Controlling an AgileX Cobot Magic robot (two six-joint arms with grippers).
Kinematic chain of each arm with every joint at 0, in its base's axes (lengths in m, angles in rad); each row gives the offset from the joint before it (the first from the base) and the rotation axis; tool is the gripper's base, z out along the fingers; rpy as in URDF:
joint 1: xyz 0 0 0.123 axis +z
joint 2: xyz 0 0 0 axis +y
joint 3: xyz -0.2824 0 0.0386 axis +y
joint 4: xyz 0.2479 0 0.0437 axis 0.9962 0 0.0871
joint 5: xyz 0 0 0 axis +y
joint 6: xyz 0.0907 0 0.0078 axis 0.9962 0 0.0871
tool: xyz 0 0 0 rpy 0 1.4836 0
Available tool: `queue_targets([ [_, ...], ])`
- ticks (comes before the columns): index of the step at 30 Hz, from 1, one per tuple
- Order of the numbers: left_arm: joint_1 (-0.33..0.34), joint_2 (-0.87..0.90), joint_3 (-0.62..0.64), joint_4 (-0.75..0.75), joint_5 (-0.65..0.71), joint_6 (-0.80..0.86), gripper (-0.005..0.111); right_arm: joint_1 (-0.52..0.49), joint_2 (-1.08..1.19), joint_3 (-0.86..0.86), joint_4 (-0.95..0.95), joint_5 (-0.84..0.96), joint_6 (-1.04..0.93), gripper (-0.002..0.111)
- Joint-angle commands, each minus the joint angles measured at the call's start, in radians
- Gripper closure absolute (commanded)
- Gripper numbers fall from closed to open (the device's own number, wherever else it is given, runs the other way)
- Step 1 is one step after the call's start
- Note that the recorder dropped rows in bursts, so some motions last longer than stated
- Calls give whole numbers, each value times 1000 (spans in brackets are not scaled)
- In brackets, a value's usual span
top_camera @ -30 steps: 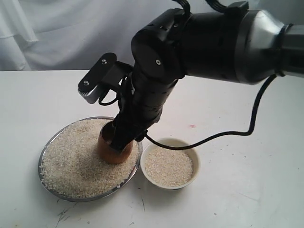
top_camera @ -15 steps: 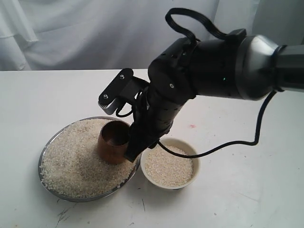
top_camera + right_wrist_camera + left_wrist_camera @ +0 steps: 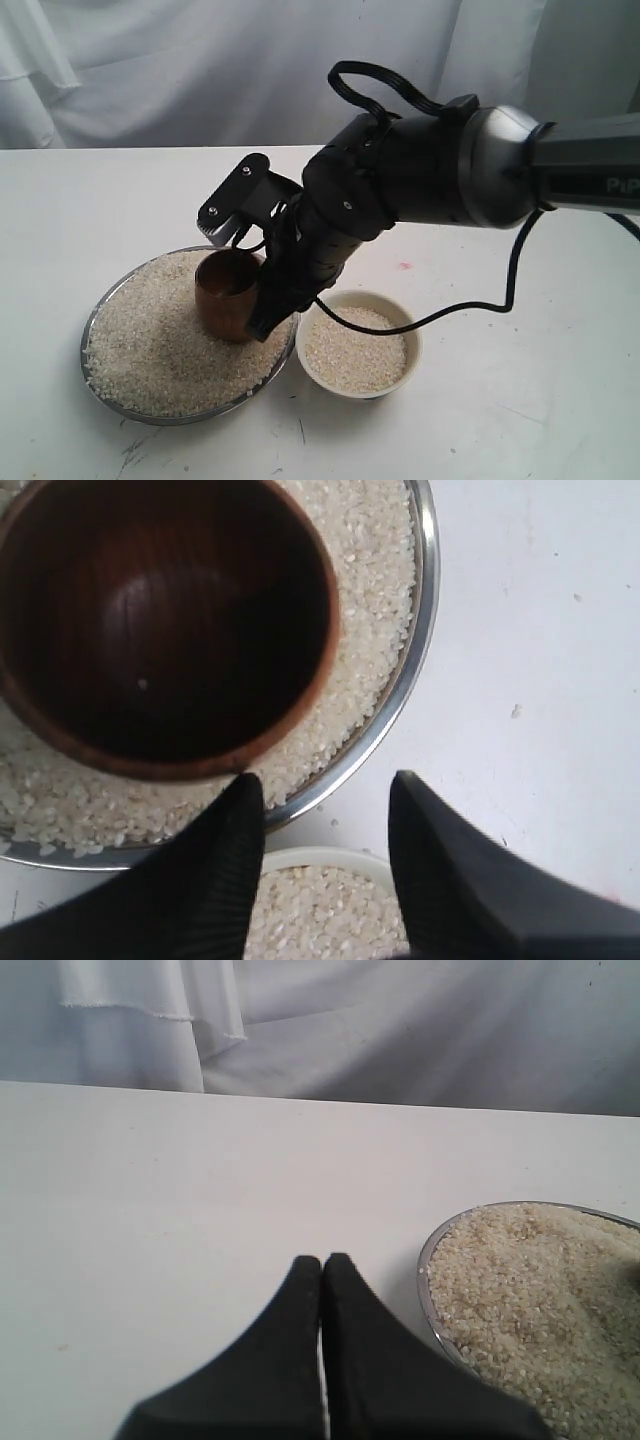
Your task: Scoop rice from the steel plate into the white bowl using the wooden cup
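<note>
Rice [image 3: 150, 350] fills the plate [image 3: 86, 340], and the cup [image 3: 225, 300] stands upright in it, empty, just beside my right gripper [image 3: 322, 780]. That gripper's fingers are spread apart, holding nothing, above the plate's rim and the part-filled bowl [image 3: 414, 350]. My left gripper [image 3: 322, 1260] is pressed closed, empty, near the plate.

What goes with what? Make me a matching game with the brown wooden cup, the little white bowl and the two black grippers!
Things:
1. round reddish-brown wooden cup
2. small round white bowl
3. black left gripper
4. black right gripper

States:
A. open, holding nothing
B. shut
C. partly filled with rice
D. nearly empty inside

Pairs: 1-D, 2-C, 3-B, 4-A
</note>
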Motion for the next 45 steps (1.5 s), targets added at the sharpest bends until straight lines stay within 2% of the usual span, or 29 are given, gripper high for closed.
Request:
queue_targets([
  [1,2,-4,5,-2,-7,0,107,1,-3,-21,-2,-18,4,70],
  [9,2,-4,5,-2,-7,0,107,9,-1,-70,-2,-38,4,70],
  [45,2,-4,5,-2,-7,0,107,66,64,-79,26,-158,-5,70],
])
